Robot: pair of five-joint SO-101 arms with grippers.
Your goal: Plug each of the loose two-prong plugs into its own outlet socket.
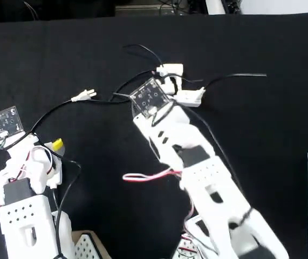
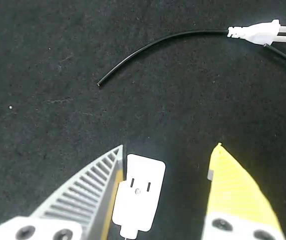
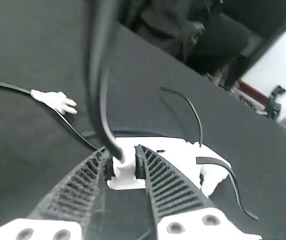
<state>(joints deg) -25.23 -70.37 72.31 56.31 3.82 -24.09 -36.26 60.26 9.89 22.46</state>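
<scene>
High view: black counter [image 1: 283,48], two white arms. The left arm [image 1: 27,178] sits near-left and the right arm [image 1: 197,162] runs from near-right up to the middle. A loose plug [image 1: 83,96] lies left of centre on its black cord [image 1: 51,110], prongs pointing right. Two white sockets sit just past the right arm's wrist, a far socket [image 1: 170,70] and a right socket [image 1: 190,96] beside it, with cords tangled around both. Left wrist view: left hand [image 2: 169,147] is spread wide and grips nothing. A third socket [image 2: 137,195] lies flat on the counter between the fingers, slots up, right against the grey finger [image 2: 90,185] and apart from the yellow finger [image 2: 233,190]. The loose plug [image 2: 260,32] lies well beyond, and a cut cord end [image 2: 98,84] rests on the cloth. Right wrist view: right hand [image 3: 120,150] is pinched on the held plug [image 3: 122,172], whose thick black cord rises toward the camera. This plug butts against a white socket block [image 3: 168,150]; its prongs are hidden, so I cannot tell if it is seated, nor which of the two sockets this is. The loose plug [image 3: 52,100] lies off to the left.
</scene>
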